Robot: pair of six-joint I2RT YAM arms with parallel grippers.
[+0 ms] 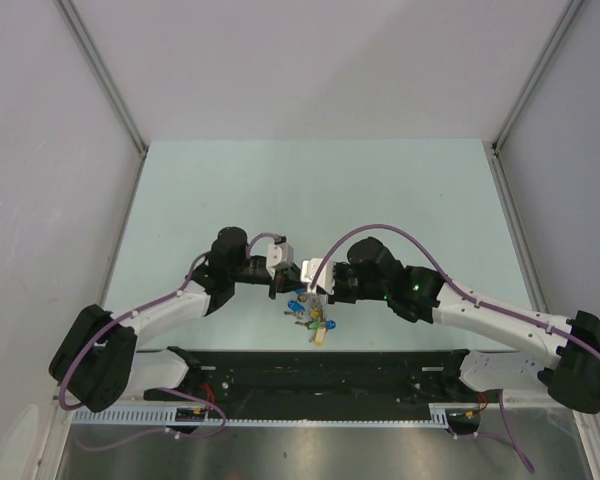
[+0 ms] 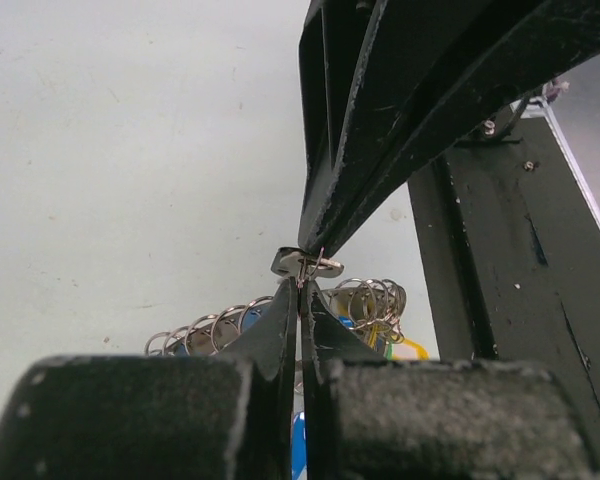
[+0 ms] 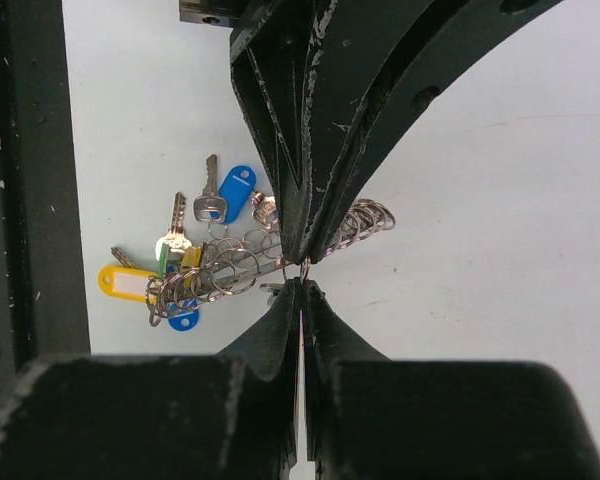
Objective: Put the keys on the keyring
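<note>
Two hands meet tip to tip near the middle of the top view, directly above the bunch of keys [image 1: 311, 322]. The keys lie on the pale green bench [image 1: 400, 190], close to the black rail [image 1: 320, 365] that runs across the lower part of the frame. The left hand [image 1: 280, 288] comes in from the left and the right hand [image 1: 316, 296] from the right. Through the left wrist camera I see the left hand's jaws rising from the bottom edge, pressed flat together with no gap. The right hand reaches down from the upper right to the same spot, and its jaws are likewise pinched together. A thin loop of silver wire and a small flat bit of metal sit right where the tips meet, but I cannot tell which hand actually grips them. The keyring [image 2: 372, 297] shows as a row of small silver wire rings just behind the tips, low in the frame. In the right wrist view that row stretches from centre to lower left. The keys fan out to its left: a blue tag [image 3: 237, 192] above, a yellow tag [image 3: 125, 283] at the far left, and plain silver keys between them.
</note>
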